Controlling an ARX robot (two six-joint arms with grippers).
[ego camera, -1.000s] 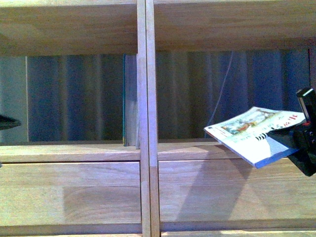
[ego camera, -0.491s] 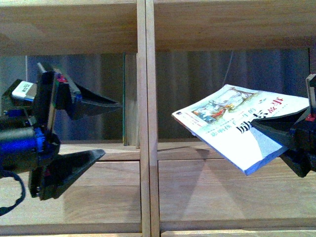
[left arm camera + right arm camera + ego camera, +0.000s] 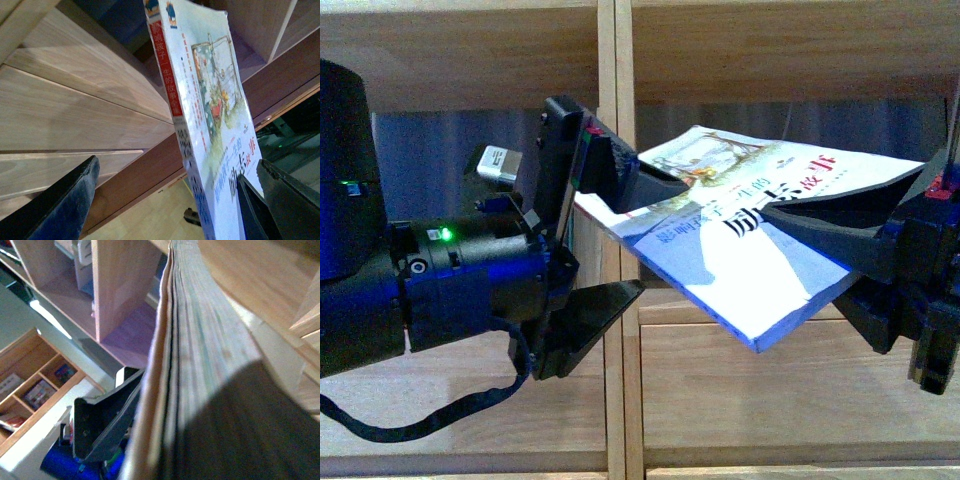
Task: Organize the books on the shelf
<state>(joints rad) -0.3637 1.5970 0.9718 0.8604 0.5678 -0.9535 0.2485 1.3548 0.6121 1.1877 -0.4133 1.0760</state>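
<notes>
Across the front view, a large light-wood shelving unit [image 3: 770, 50] fills the background, its upright divider [image 3: 616, 60] at 12 o'clock. Before it, the black right gripper [image 3: 815, 258] keeps its jaws clamped on the 3 o'clock edge of a thin, pale illustrated paperback [image 3: 720, 255], holding it tilted in mid-air. This is probably a handover: the black left gripper [image 3: 670, 236], jaws apart, straddles the 9 o'clock spine corner.

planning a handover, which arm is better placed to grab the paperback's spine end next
Probably left: the left gripper is open and straddles the spine end of the paperback, while the right gripper is shut on the opposite edge.
</notes>
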